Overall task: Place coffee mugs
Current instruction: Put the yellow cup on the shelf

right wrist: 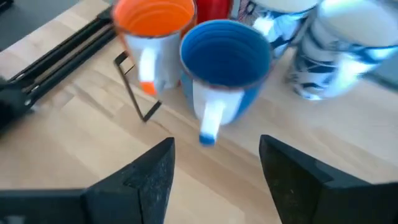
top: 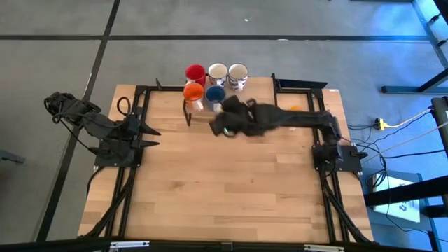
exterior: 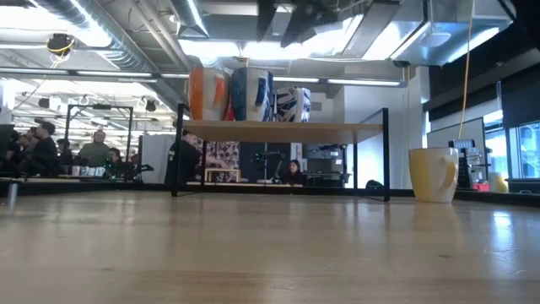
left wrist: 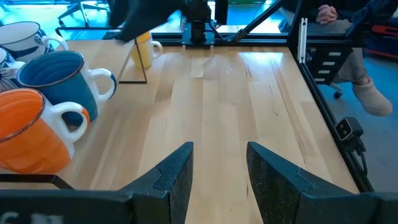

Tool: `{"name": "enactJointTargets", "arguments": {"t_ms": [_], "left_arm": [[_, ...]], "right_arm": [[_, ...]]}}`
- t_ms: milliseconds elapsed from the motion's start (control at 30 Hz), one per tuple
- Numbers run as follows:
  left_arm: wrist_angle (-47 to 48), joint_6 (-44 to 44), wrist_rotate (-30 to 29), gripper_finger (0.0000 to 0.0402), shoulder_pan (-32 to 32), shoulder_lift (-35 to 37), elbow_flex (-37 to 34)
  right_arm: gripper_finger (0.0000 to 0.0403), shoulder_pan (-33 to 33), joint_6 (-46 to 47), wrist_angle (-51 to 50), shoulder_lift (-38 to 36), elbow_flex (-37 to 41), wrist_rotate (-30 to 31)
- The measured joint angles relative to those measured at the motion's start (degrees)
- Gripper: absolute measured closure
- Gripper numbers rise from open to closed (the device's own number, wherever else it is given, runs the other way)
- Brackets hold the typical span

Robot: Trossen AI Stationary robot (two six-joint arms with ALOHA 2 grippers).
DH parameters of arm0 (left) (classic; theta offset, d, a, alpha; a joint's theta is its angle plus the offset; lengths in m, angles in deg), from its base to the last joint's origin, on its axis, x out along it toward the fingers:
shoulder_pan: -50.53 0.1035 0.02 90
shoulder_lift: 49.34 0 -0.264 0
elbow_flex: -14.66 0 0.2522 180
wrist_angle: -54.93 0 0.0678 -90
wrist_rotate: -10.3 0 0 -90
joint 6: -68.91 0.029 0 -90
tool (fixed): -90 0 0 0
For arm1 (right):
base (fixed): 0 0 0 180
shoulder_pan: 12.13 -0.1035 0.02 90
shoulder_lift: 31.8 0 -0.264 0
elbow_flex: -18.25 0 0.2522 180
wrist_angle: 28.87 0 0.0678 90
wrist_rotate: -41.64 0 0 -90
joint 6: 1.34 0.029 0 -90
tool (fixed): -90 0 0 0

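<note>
Five mugs stand on a raised wooden shelf (exterior: 278, 130) at the table's far edge: red (top: 195, 73), two white with dark patterning (top: 217, 72) (top: 238, 75), orange-red (top: 194, 92) and blue (top: 215, 94). The yellow-orange mug (exterior: 433, 175) stands on the table top, right of the shelf, partly under my right arm in the high view (top: 295, 108). My right gripper (right wrist: 214, 168) is open and empty, above and just near of the blue mug (right wrist: 225, 65), whose handle (right wrist: 210, 121) points at it. My left gripper (left wrist: 219, 174) is open and empty at the table's left side (top: 150, 136).
The shelf stands on thin black legs (right wrist: 138, 93), with open room under it. Black frame rails (top: 136, 119) run along the table's left and right sides. The wooden table top (top: 224, 182) lies bare toward the near edge. A seated person (left wrist: 354, 56) shows beyond the table's edge.
</note>
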Motion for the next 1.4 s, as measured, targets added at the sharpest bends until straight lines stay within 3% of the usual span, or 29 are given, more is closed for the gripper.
{"name": "enactJointTargets", "arguments": {"t_ms": [100, 267, 400, 767, 1100, 1400], "left_arm": [[0.0, 0.0, 0.0, 0.0257, 0.0, -0.3, 0.0], [-1.0, -0.1, 0.0, 0.0257, 0.0, -1.8, 0.0], [-1.8, 1.2, 0.0, 0.0257, 0.0, -3.9, 0.0], [-2.5, 1.1, -2.3, 0.0257, 4.3, -6.1, 0.0], [-3.2, -0.9, -1.6, 0.0257, 9.0, -6.1, 0.0], [-5.4, -2.1, -1.7, 0.0257, 12.6, -6.2, 0.0]], "right_arm": [[0.0183, -4.9, 5.2, -7.1, -2.9, 0.0, 6.3], [0.0183, -10.6, 21.2, -22.8, -5.5, 0.8, 7.8], [0.0183, -12.8, 26.2, -21.7, -11.0, 10.3, 5.5], [0.0183, -13.2, 50.7, -21.9, -31.1, 49.0, -2.1], [0.0183, -13.2, 56.9, -14.3, -38.2, 68.5, -6.1], [0.0183, -8.9, 56.7, -5.4, -41.9, 78.8, -4.5]]}}
